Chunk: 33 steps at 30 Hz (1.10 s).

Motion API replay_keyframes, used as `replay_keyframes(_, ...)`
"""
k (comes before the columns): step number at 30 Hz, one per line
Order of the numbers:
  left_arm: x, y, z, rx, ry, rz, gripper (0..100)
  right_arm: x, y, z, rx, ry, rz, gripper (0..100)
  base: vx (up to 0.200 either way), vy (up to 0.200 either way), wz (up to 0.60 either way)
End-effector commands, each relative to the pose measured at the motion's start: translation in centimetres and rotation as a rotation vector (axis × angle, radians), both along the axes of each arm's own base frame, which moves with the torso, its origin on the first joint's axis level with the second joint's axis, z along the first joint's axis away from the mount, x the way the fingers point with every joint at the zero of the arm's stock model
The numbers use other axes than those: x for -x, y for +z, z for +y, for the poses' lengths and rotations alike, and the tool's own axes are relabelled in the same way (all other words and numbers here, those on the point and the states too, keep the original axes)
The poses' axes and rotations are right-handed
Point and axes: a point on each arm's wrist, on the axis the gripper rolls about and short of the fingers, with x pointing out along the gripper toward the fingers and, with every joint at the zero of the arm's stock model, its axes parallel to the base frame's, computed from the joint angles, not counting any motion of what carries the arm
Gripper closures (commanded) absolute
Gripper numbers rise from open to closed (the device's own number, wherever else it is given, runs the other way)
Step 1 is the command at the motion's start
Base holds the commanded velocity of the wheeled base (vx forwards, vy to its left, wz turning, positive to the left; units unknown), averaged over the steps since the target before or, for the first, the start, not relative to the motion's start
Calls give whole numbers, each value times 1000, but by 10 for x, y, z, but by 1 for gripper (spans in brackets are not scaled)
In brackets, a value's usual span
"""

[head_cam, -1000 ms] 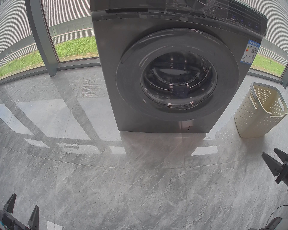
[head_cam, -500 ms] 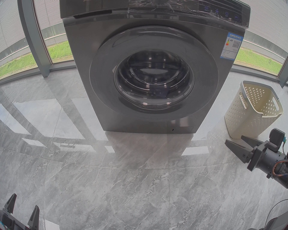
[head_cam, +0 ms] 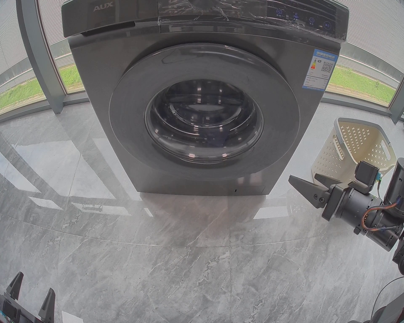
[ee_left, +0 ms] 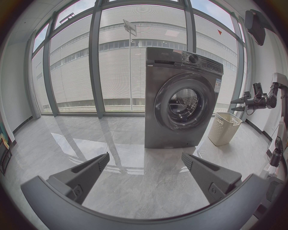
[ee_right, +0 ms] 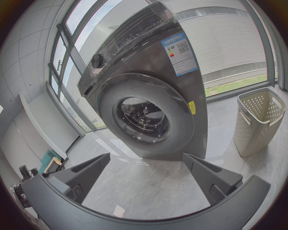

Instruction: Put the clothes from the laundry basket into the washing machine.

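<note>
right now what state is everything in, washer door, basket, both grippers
washing machine door: shut
laundry basket: upright on the floor, no clothes showing above its rim
left gripper: open, empty, high over the floor
right gripper: open, empty, held up in front of the basket

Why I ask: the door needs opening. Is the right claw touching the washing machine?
Apart: left wrist view shows a clear gap between right claw and washing machine.

Label (head_cam: 320, 70) with QR code on washing machine (head_cam: 202, 122) front, logo lettering (head_cam: 103, 6) above
</note>
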Motion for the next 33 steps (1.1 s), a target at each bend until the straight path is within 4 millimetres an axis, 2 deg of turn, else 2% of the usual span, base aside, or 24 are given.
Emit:
replay_keyframes(1, 0, -5, 0, 0, -1, 2, 0, -6, 3, 8, -3, 13, -5, 0, 200, 0, 0)
replay_keyframes(18, 0, -5, 0, 0, 3, 2, 0, -15, 6, 11, -12, 7, -8, 0, 200, 0, 0)
replay_keyframes(23, 0, -5, 0, 0, -1, 2, 0, -19, 11, 6, -22, -27, -31, 0, 0, 0, 0)
replay_keyframes(26, 0, -5, 0, 2, 0, 2, 0, -22, 9, -2, -28, -61, -47, 0, 0, 0, 0)
replay_keyframes(33, 0, -5, 0, 6, 0, 2, 0, -18, 3, -6, -38, -75, -73, 0, 0, 0, 0)
